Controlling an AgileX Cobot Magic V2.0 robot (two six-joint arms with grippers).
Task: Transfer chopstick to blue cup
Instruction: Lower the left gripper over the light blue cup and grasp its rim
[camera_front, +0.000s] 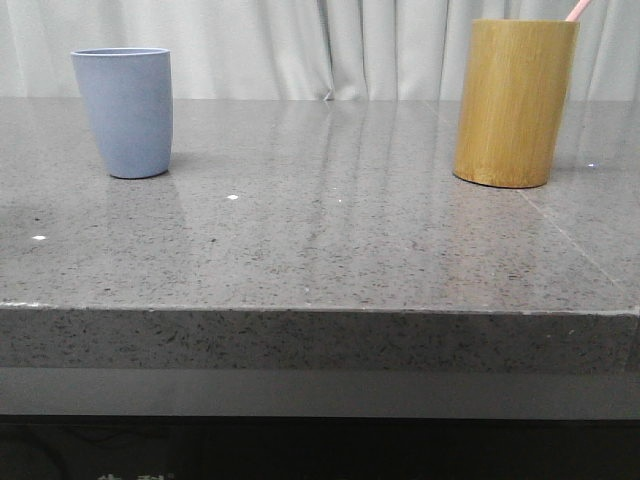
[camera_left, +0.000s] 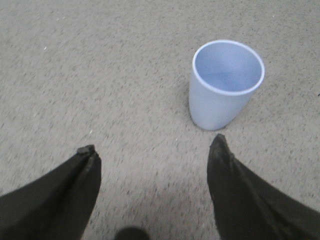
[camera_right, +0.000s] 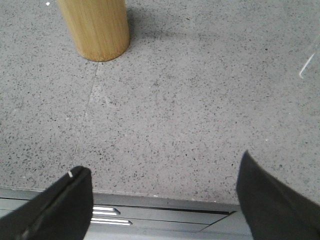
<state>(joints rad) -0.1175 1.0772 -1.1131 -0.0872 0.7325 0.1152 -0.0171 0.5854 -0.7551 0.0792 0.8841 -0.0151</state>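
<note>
The blue cup (camera_front: 124, 112) stands upright at the far left of the grey stone table; it is empty in the left wrist view (camera_left: 225, 85). A pale pink chopstick tip (camera_front: 577, 10) sticks out of the bamboo cylinder (camera_front: 513, 102) at the far right. My left gripper (camera_left: 152, 147) is open and empty, above the table a little short of the blue cup. My right gripper (camera_right: 162, 167) is open and empty over the table's front edge, well short of the bamboo cylinder (camera_right: 95, 27). Neither gripper shows in the front view.
The grey speckled table (camera_front: 320, 240) has a front edge (camera_front: 320, 308) near the camera, which also shows in the right wrist view (camera_right: 165, 202). A white curtain (camera_front: 300, 45) hangs behind. A seam in the stone (camera_right: 87, 107) runs from the cylinder toward the edge.
</note>
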